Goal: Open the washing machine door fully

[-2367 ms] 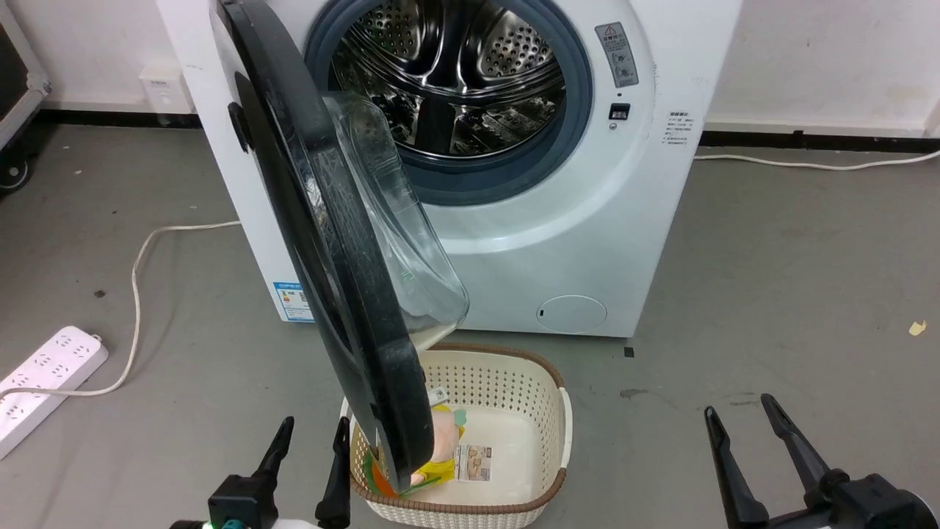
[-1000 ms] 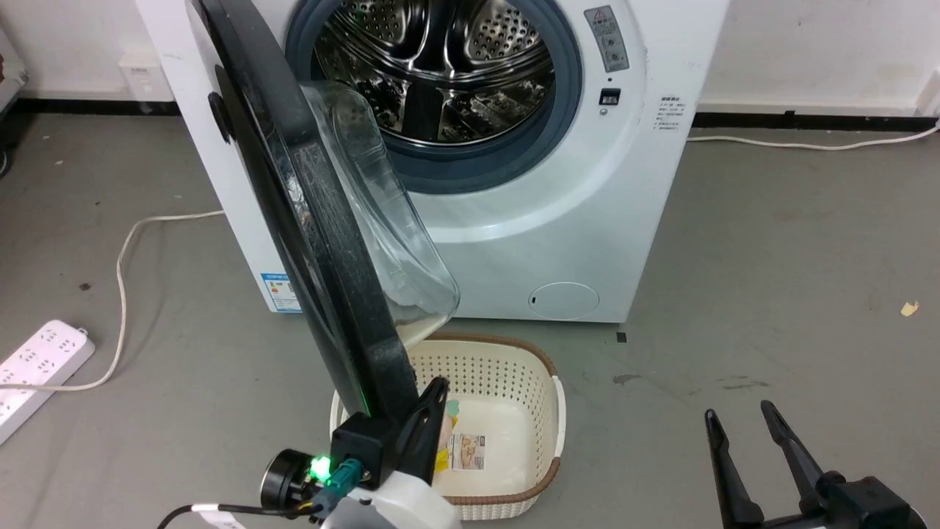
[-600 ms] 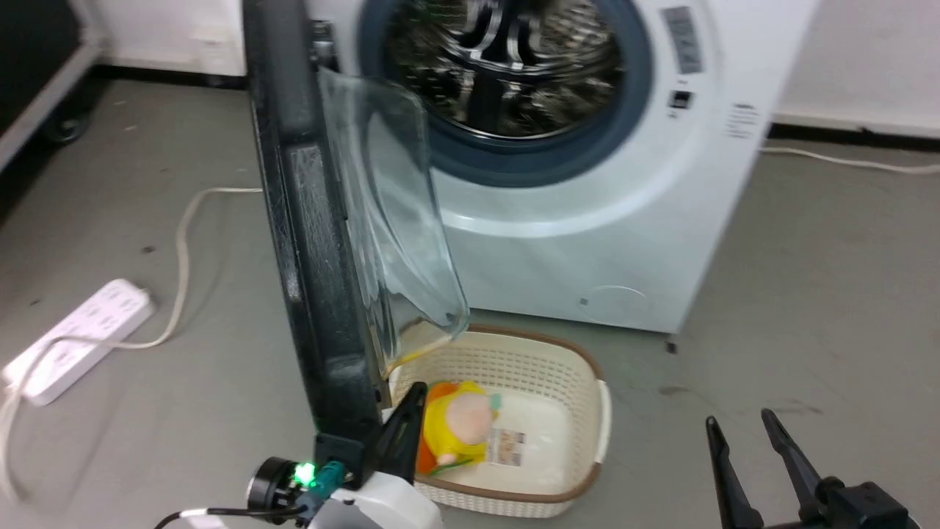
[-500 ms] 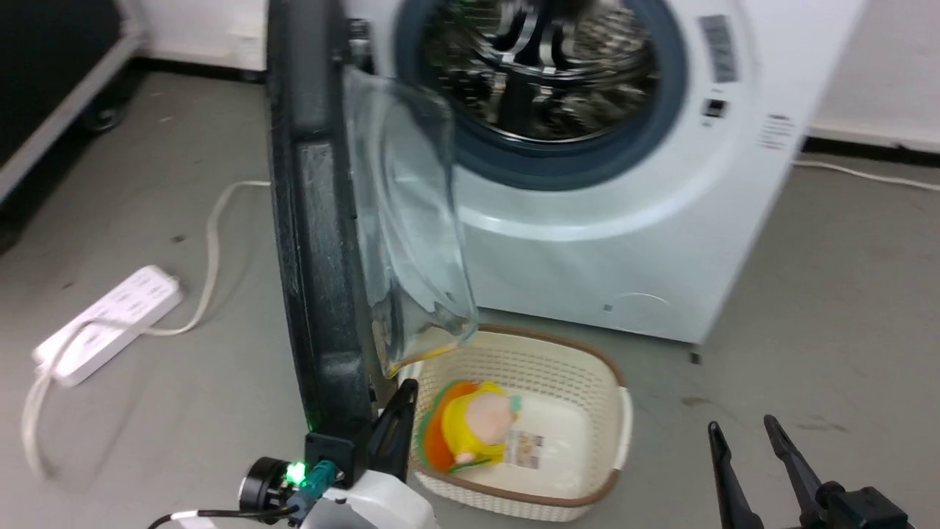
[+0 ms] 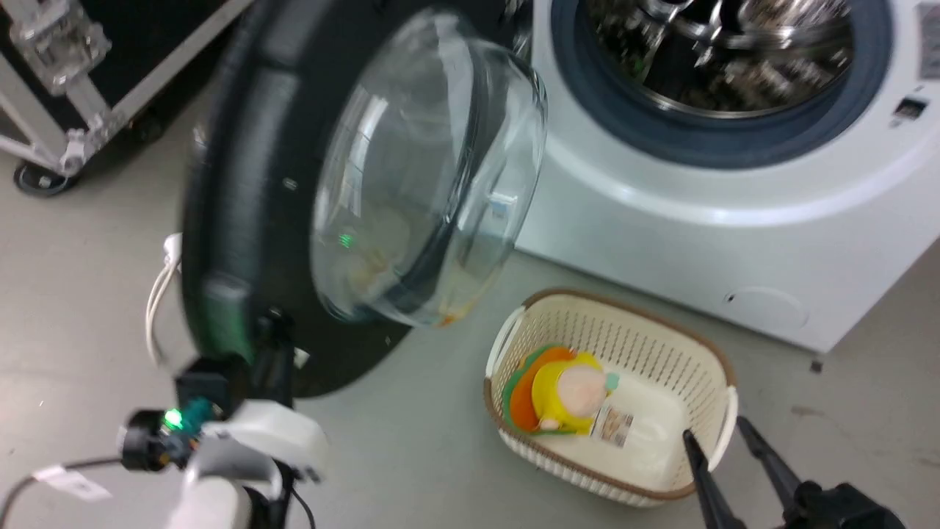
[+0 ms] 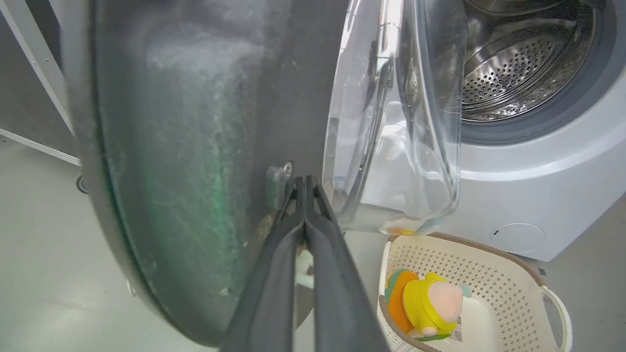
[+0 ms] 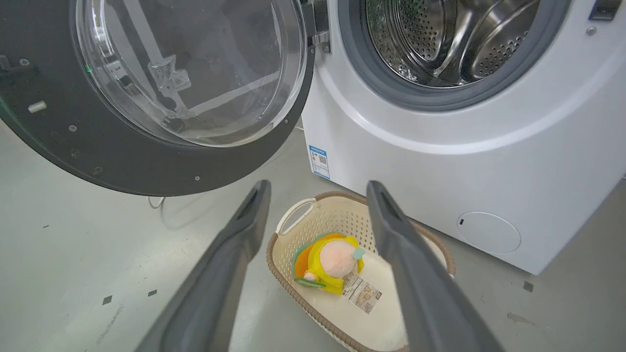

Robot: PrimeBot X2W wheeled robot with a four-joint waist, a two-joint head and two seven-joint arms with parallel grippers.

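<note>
The washing machine (image 5: 698, 242) stands at the upper right, its steel drum (image 5: 734, 51) exposed. The washing machine door (image 5: 250, 184) hangs swung out to the left, showing its black inner face and bulging glass bowl (image 5: 426, 169). My left gripper (image 5: 270, 323) is shut, and its tips (image 6: 304, 181) press against the door's inner black face (image 6: 186, 122) beside a small latch (image 6: 276, 178), with nothing between the fingers. My right gripper (image 5: 723, 455) is open at the lower right, apart from the door (image 7: 122, 166) and hovering (image 7: 317, 188) beside the basket.
A cream perforated basket (image 5: 661, 360) with a yellow and orange plush toy (image 5: 565, 389) sits on the floor before the machine. A black wheeled case (image 5: 88, 73) stands at the upper left, close behind the door. A white cable (image 5: 158, 294) lies under the door's edge.
The door has swung from edge-on to wide open toward the left, with my shut left gripper pushing along on its inner side. The head camera has turned left. The right gripper stays open.
</note>
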